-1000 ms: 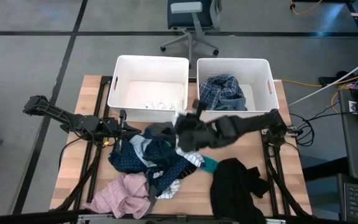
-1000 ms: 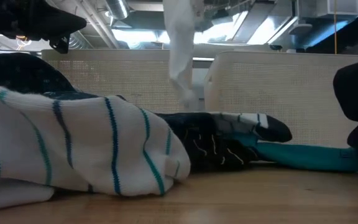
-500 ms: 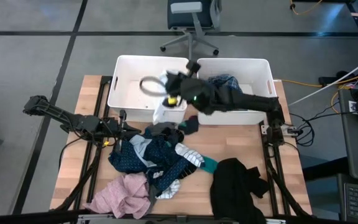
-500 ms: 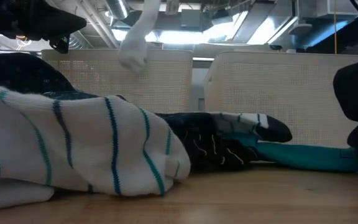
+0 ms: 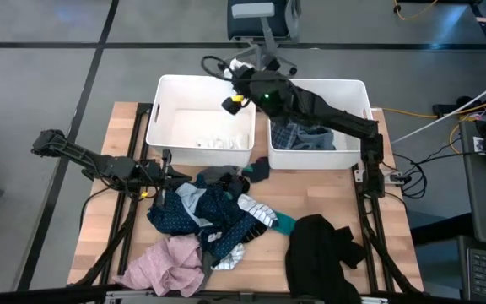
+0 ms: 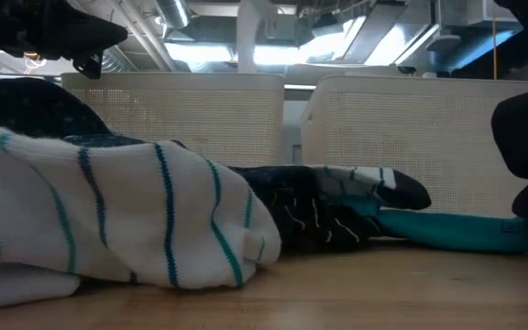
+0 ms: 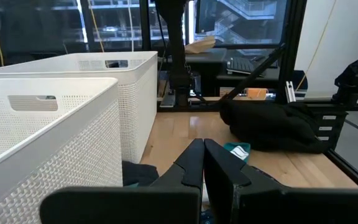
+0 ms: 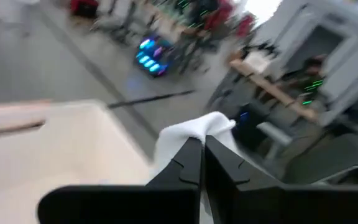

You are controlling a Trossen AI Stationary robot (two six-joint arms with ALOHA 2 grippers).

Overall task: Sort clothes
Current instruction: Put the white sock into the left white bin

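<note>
The clothes lie in a mixed heap (image 5: 213, 211) in the middle of the table, with a pink piece (image 5: 167, 266) at the near left and a black one (image 5: 323, 249) at the near right. A blue plaid garment (image 5: 302, 131) lies in the right tub (image 5: 363, 93), and some white cloth (image 5: 213, 142) in the left tub (image 5: 160, 93). My right gripper (image 5: 236, 76) is high over the left tub's far rim, shut on a white sock (image 8: 188, 134). My left gripper (image 5: 165, 175) waits shut at the heap's left edge. My right gripper pinches the white sock's upper end (image 8: 211, 126) between its two fingers, which point about level toward the table's far side. A fold of the cloth bulges out past the fingertips. The sock (image 6: 250, 37) hangs below, lifted clear of table and tub.
A white garment with teal stripes (image 6: 108, 220) lies close to the near edge, and a teal sock at the heap's right side. An office chair (image 5: 260, 25) stands on the floor behind the tubs. Bare wood shows at the table's near middle and far left corner.
My right gripper has swung from above the heap toward the table's far edge and upward, rolling as it went, to a spot over the left tub's far rim. The white sock went with it, swinging, and now hangs higher than before.
</note>
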